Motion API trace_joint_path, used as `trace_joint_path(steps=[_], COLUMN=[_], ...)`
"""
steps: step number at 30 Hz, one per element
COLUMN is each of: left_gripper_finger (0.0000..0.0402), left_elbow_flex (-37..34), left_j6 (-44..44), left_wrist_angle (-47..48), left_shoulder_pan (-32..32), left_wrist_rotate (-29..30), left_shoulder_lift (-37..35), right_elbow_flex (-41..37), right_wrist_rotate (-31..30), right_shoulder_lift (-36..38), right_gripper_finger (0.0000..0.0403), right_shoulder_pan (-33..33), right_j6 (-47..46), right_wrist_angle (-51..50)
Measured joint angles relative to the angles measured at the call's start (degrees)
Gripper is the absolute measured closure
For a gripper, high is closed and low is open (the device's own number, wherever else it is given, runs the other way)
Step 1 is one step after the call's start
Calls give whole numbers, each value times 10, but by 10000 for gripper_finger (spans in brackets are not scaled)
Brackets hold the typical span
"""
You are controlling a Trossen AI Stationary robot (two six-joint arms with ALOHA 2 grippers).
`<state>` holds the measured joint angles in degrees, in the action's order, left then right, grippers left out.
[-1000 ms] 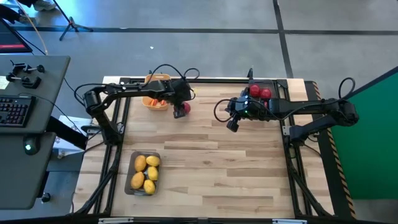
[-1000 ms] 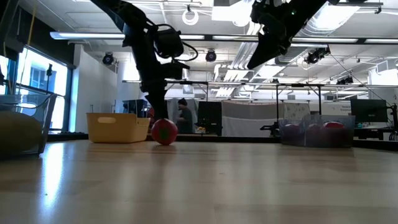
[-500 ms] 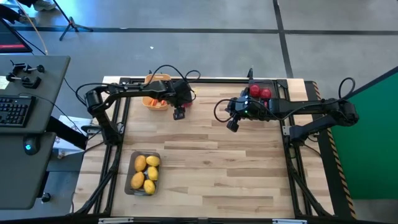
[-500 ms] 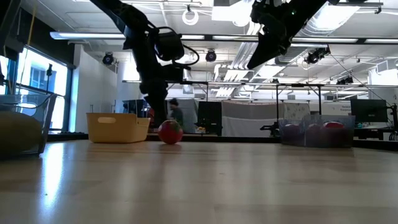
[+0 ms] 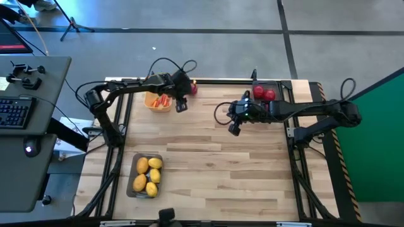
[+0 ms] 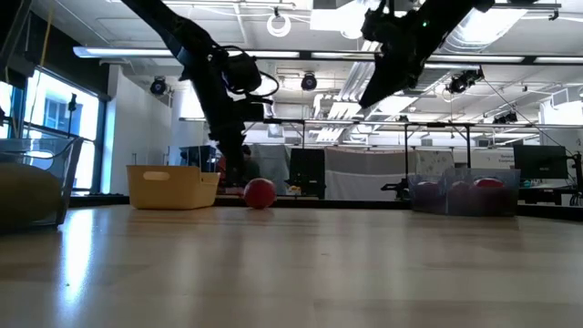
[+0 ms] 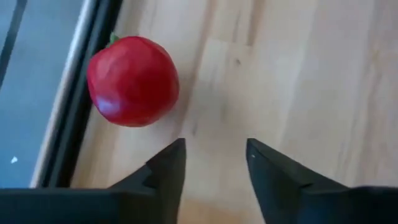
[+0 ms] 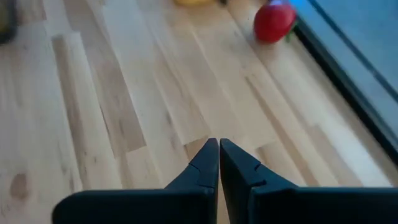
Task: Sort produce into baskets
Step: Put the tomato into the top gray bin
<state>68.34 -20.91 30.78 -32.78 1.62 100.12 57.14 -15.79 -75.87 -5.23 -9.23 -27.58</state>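
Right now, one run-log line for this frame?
left gripper: open, empty, beside loose red fruit at table's far edge | right gripper: shut, empty, mid-table | lemons: in tray

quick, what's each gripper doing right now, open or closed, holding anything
Left gripper: open, empty, beside the round red fruit with a green top lying on the wooden table.
Right gripper: shut, empty, above the table.
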Motion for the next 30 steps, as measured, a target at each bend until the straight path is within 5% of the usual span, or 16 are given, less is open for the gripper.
trace_joint_path(steps=[5,13,20,30], left_gripper_finger=[305,394,396,401], left_elbow_flex=[0,0,0,0], left_j6=[-12,-8,-3,-12], left_wrist_angle=[-71,-153,-153,-103], left_shoulder_pan=[-31,-77,-96,-49], left_wrist_rotate=[-5,-13,-33,-102], left_shoulder_lift=[0,16,45,75], right_elbow_flex=[0,0,0,0], right_wrist_rotate=[-2,-5,-6,-6], right_shoulder_lift=[-63,-139,-158,-158], right_gripper_finger=[370,262,196,190], right_shoulder_pan=[0,-6,-18,-22], right_j6=[-8,4,3,1], right_wrist_angle=[34,173,229,232])
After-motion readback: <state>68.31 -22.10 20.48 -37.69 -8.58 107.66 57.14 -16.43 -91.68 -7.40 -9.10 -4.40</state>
